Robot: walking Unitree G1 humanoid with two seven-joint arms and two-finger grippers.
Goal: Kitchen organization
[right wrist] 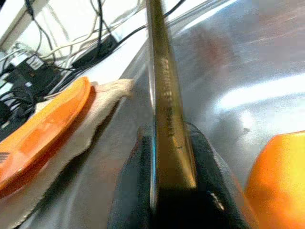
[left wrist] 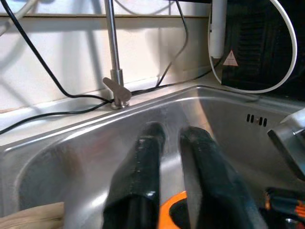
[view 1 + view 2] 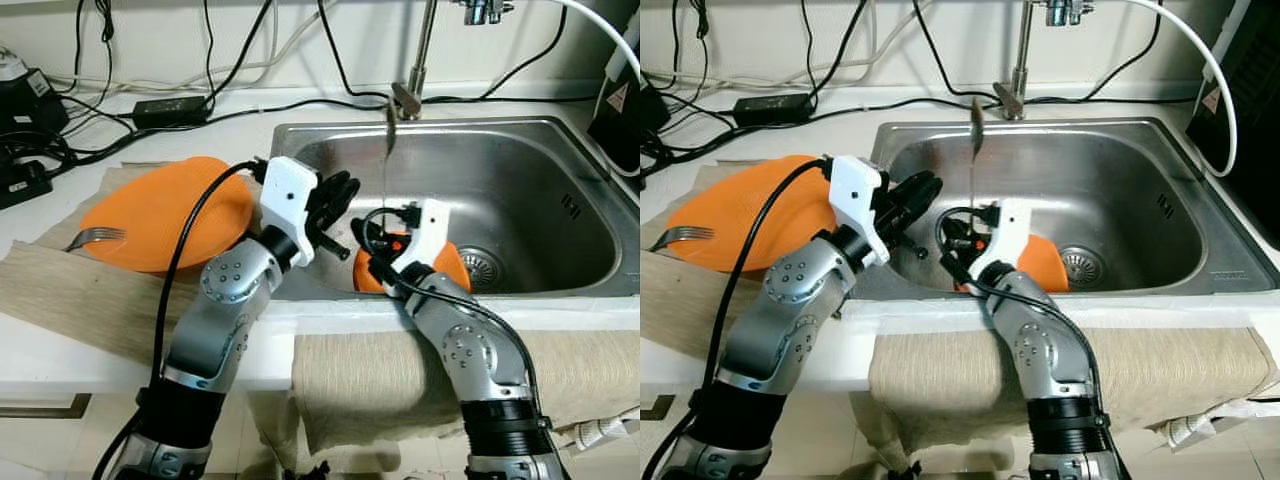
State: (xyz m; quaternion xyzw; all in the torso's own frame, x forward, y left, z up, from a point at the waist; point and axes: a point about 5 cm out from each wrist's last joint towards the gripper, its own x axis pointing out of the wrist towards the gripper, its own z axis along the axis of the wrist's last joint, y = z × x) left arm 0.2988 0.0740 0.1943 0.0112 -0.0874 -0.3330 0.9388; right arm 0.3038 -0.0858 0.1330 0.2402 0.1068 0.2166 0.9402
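Observation:
My right gripper [image 3: 386, 226] is low in the steel sink [image 3: 520, 160], shut on the handle of a metal utensil [image 3: 388, 150] that stands upright. The engraved handle [image 1: 167, 105] runs between its black fingers [image 1: 133, 191]. Just behind that gripper an orange dish [image 3: 452, 266] lies on the sink floor near the drain [image 3: 482, 264]. My left gripper [image 3: 336, 198] hovers over the sink basin, its fingers [image 2: 145, 167] slightly apart with nothing between them. Left of the sink, an orange plate [image 3: 165, 215] with a fork [image 3: 95, 237] on it rests on a beige cloth [image 3: 60, 290].
The faucet [image 3: 420, 50] rises behind the sink. Black cables and a power adapter [image 3: 170, 108] lie across the back counter. A black appliance [image 3: 622, 110] stands at the far right. A beige towel [image 3: 380, 380] hangs over the counter's front edge.

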